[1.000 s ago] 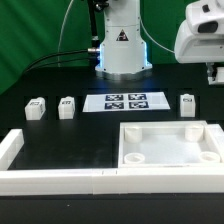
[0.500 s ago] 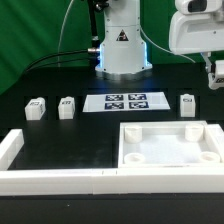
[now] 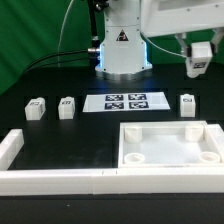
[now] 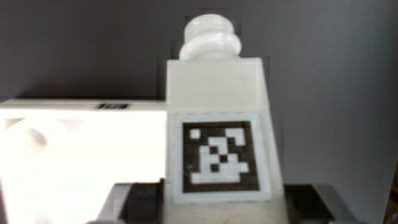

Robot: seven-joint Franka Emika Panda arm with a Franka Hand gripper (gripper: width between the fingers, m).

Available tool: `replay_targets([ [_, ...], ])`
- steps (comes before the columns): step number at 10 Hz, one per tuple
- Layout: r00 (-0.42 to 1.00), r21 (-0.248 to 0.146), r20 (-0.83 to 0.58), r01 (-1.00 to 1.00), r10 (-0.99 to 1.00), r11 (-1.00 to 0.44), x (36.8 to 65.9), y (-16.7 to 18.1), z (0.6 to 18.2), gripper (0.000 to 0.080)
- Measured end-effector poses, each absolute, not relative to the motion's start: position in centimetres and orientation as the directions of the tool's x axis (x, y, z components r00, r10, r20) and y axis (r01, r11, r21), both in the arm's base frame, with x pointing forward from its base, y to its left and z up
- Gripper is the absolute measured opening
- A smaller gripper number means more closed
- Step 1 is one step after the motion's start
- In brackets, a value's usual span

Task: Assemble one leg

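Note:
My gripper [image 3: 199, 60] hangs high at the exterior view's right, shut on a white leg [image 3: 199, 52] held well above the table. In the wrist view the leg [image 4: 217, 110] stands between my fingers [image 4: 139, 203], its black-and-white tag facing the camera and its rounded peg end pointing away. My gripper [image 4: 219, 208] clamps the leg's near end. The large white tray-like part [image 3: 168, 130] with round corner sockets lies on the table below, at the front right. It also shows in the wrist view [image 4: 54, 140].
Three more legs stand on the black table: two at the left [image 3: 36, 108] [image 3: 67, 106], one at the right [image 3: 187, 104]. The marker board [image 3: 127, 101] lies in the middle. A white L-shaped rail [image 3: 50, 178] runs along the front and left. The robot base [image 3: 120, 45] stands behind.
My gripper with the leg has moved from the exterior view's right edge toward the left and a little up. The parts on the table have not moved.

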State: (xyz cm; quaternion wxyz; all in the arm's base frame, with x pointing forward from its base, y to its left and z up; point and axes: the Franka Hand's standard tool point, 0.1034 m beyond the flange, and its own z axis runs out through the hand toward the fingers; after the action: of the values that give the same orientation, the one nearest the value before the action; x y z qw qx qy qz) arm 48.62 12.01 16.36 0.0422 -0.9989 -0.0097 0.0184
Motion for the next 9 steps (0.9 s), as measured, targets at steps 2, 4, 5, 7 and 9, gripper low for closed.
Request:
replay_targets([
  [2,1.0,-0.086,-0.015,0.02,0.022,-0.996,48.7,12.1,16.3,0.0294],
  [4,0.988,-0.094,0.149,0.043,0.028,-0.995,49.9,12.1,16.0,0.0294],
  [5,0.974,-0.092,0.223,0.068,0.046,-0.993,50.1,11.7,14.4,0.0294],
  [7,0.958,-0.084,0.273,0.113,0.087,-0.99,52.6,11.2,13.8,0.0294],
  [9,0.952,-0.092,0.291,0.124,0.093,-0.988,55.1,12.0,13.2,0.0294],
])
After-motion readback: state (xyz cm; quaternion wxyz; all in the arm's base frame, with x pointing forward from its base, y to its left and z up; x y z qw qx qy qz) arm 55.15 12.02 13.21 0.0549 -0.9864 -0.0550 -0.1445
